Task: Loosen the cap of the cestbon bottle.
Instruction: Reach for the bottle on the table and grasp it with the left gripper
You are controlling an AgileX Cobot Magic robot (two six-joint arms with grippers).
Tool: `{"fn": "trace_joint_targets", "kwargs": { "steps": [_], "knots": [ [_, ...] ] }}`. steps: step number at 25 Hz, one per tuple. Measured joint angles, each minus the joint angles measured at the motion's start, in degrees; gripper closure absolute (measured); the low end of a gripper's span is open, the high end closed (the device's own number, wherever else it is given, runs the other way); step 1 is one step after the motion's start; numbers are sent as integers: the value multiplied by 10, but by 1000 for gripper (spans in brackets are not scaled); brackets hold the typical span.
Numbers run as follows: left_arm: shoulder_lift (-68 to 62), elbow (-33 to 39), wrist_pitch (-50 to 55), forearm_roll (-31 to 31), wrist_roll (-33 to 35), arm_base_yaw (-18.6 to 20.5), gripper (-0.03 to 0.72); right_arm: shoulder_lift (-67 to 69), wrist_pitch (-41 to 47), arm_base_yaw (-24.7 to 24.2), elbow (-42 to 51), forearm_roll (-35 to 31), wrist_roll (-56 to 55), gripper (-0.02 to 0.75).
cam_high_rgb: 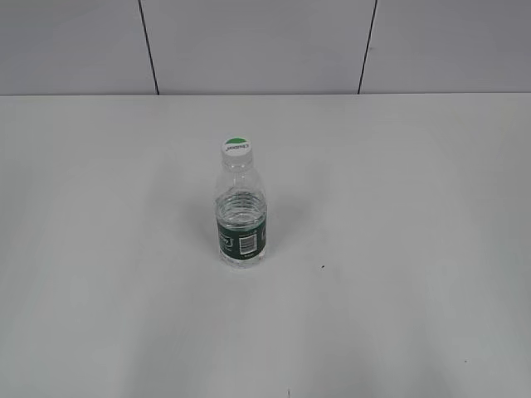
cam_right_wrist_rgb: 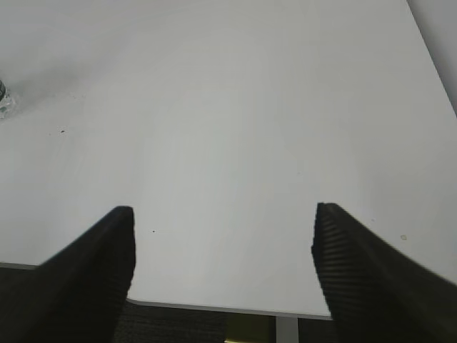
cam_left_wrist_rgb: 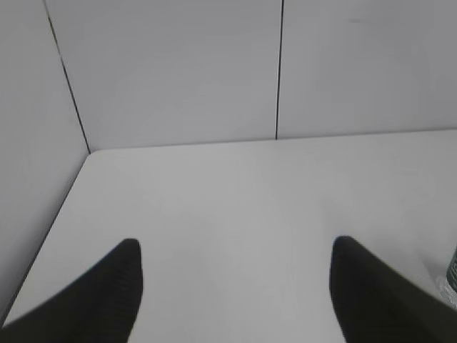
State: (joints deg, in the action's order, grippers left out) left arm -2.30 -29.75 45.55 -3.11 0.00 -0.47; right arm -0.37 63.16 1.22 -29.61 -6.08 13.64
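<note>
The cestbon bottle (cam_high_rgb: 241, 217) stands upright near the middle of the white table (cam_high_rgb: 398, 249). It is clear and ribbed, with a dark green label and a white barcode patch. Its white cap (cam_high_rgb: 236, 148) with a green half-circle sits on top. A sliver of the bottle shows at the right edge of the left wrist view (cam_left_wrist_rgb: 451, 275) and at the left edge of the right wrist view (cam_right_wrist_rgb: 4, 100). My left gripper (cam_left_wrist_rgb: 235, 264) is open and empty, left of the bottle. My right gripper (cam_right_wrist_rgb: 223, 232) is open and empty over the table's front edge. Neither gripper shows in the exterior view.
Grey wall panels (cam_high_rgb: 257, 46) with dark seams stand behind the table. A side wall (cam_left_wrist_rgb: 36, 143) bounds the table's left edge. The table's front edge (cam_right_wrist_rgb: 214, 309) and a leg show under my right gripper.
</note>
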Motion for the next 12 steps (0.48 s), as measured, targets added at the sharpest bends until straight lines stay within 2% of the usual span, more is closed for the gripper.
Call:
{"fn": "trace_joint_targets", "kwargs": {
  "steps": [12],
  "knots": [
    [-204,45,-266,5,15,0,193,0,0,0,0,0,0,148]
  ]
}}
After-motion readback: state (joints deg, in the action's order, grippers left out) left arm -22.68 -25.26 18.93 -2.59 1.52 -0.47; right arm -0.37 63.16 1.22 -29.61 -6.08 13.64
